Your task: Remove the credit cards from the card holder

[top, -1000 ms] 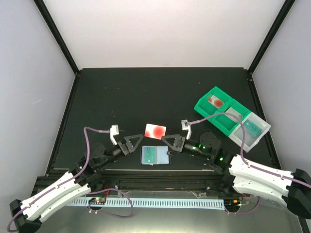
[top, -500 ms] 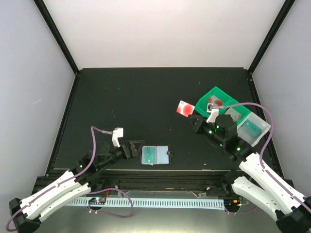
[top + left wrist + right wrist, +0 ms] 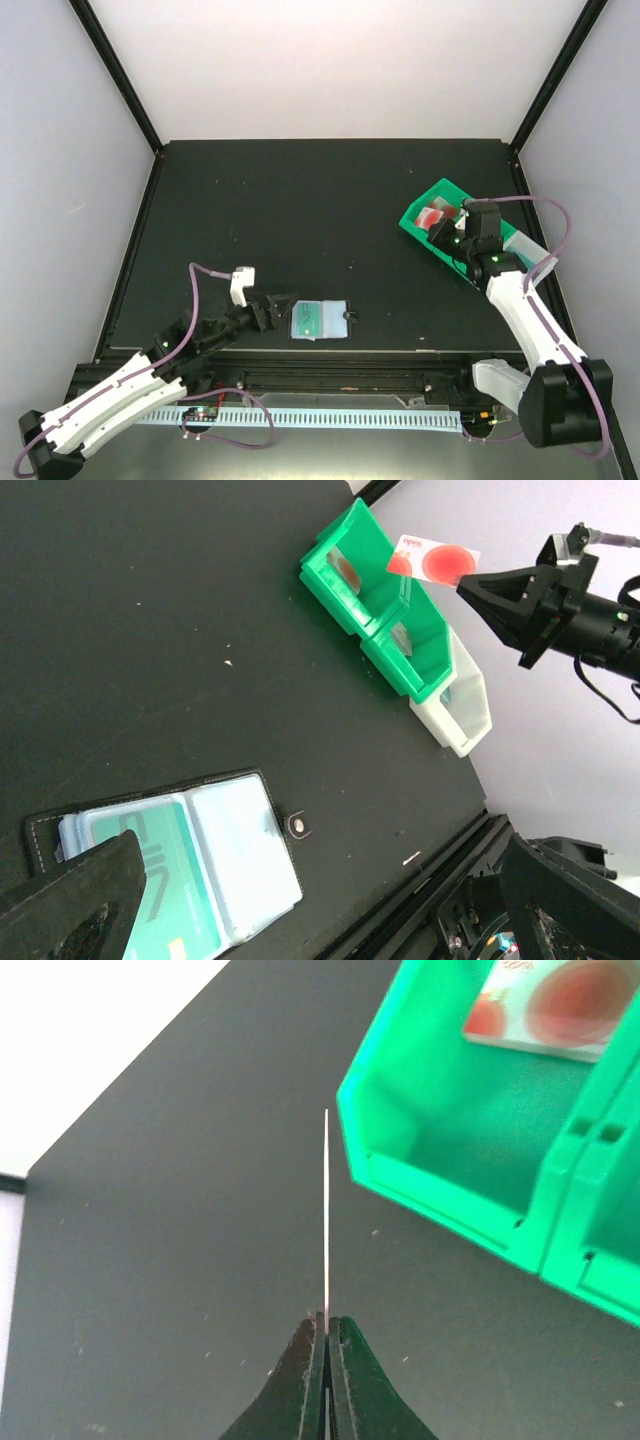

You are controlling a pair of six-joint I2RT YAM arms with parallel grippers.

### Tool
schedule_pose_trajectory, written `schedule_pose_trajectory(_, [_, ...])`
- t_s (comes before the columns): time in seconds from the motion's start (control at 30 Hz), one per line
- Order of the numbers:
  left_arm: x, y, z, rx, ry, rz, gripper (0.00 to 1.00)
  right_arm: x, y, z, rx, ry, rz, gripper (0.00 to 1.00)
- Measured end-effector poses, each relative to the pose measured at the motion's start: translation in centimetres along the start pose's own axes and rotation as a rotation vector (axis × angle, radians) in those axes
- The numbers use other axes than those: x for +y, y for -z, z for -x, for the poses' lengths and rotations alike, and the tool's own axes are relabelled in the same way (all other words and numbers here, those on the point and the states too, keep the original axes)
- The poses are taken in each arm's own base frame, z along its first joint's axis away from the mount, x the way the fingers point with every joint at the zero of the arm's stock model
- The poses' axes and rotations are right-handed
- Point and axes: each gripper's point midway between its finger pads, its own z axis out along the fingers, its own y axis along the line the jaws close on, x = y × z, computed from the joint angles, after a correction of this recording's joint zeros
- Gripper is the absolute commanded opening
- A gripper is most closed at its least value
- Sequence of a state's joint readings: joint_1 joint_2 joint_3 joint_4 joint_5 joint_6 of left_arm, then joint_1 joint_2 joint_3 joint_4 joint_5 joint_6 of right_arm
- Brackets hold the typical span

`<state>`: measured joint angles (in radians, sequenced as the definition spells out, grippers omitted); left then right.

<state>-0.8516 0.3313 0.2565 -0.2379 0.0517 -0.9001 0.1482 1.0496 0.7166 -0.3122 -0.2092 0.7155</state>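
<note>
The card holder (image 3: pixel 320 320) lies open near the table's front edge, pale inner side up, its snap tab (image 3: pixel 296 825) to the right. A teal credit card (image 3: pixel 150 875) shows in its left pocket. My left gripper (image 3: pixel 283 310) stands open just left of the holder, and its fingers (image 3: pixel 85 905) frame the holder's near edge. My right gripper (image 3: pixel 445 228) is shut on a white credit card with red marks (image 3: pixel 435 558), held above the green tray (image 3: pixel 385 630). In the right wrist view this card (image 3: pixel 326 1210) is edge-on, upright between the pads (image 3: pixel 326 1322).
The green tray's (image 3: pixel 450 1185) end compartment holds another white card with red marks (image 3: pixel 550 1005). A clear white section (image 3: pixel 455 695) joins the tray on its right. The table's front rail (image 3: pixel 330 375) runs just in front of the holder, and the black frame posts stand at the back corners.
My right gripper has carried the white and red card from the table's middle to above the green tray at the right. The left gripper has edged right, up to the card holder.
</note>
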Motion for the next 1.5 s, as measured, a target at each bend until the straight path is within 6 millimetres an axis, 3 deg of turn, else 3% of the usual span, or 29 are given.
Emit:
schedule_pose_trajectory(0.23, [0.7, -0.1, -0.6, 0.016, 0.002, 0.02, 0.99, -3.2, -2.6, 2.9, 0.0, -0.077, -0.111, 0.01])
schedule_pose_trajectory(0.47, [1.0, 0.0, -0.8, 0.024, 0.002, 0.03, 0.99, -3.6, -4.8, 6.7, -0.034, -0.097, -0.156, 0.01])
schedule_pose_trajectory(0.63, [1.1, 0.0, -0.9, 0.026, 0.003, 0.034, 0.99, -5.0, -6.6, 8.4, -0.033, -0.126, -0.197, 0.01])
schedule_pose_trajectory(0.87, [1.2, 0.0, -0.9, 0.029, 0.003, 0.04, 0.99, -7.1, -8.6, 7.8, 0.011, -0.173, -0.243, 0.01])
schedule_pose_trajectory(1.13, [1.4, 0.0, -0.9, 0.024, 0.003, 0.05, 0.99, -8.2, -11.1, 7.7, 0.056, -0.198, -0.256, 0.01])
schedule_pose_trajectory(1.5, [1.7, 0.0, -0.8, 0.015, 0.013, 0.063, 0.99, -9.1, -12.2, 8.0, 0.061, -0.218, -0.258, 0.01])
